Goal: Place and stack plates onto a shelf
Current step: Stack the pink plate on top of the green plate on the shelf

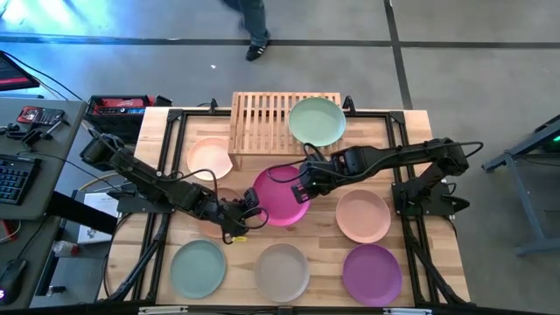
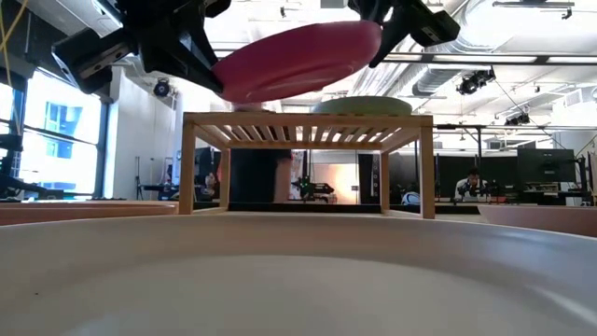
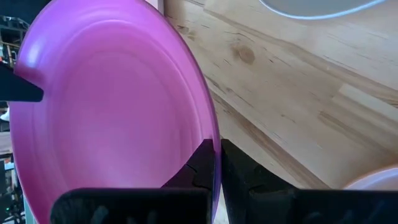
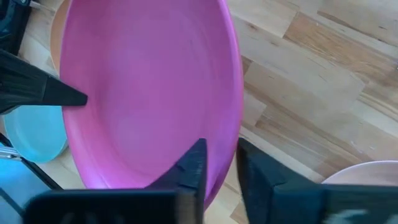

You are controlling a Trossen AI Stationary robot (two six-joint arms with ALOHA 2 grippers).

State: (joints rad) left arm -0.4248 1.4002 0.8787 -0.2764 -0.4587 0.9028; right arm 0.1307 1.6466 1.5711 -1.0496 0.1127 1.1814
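Note:
Both grippers hold the magenta plate [image 1: 280, 199] in the air over the table's middle, just near of the shelf [image 1: 258, 122]. My left gripper [image 1: 249, 213] is shut on its near-left rim and my right gripper [image 1: 304, 182] on its far-right rim. The low view shows the plate [image 2: 298, 56] tilted, above the level of the shelf's top [image 2: 308, 119]. The sage green plate [image 1: 317, 121] rests flat on the shelf's right half. The pale pink plate [image 1: 210, 157] lies on the table beside the shelf's left end. The tan plate [image 1: 220, 199] lies partly hidden under my left arm. My left gripper [image 3: 217, 149] pinches the magenta plate's rim [image 3: 211, 121] between its two fingers, one on the inner face and one on the underside. It comes slanting down from the table's far-left. The plate is lifted clear and tilted. My right gripper [image 4: 221, 149] pinches the opposite rim [image 4: 238, 121] the same way, one finger inside and one beneath. It reaches in from the table's far-right, and the plate hangs clear between both grippers.
The peach plate [image 1: 363, 214], mint plate [image 1: 199, 267], beige plate [image 1: 282, 271] and purple plate [image 1: 372, 273] lie flat on the near half of the table. The shelf's left half is bare slats. A person's legs [image 1: 254, 31] show beyond the far edge.

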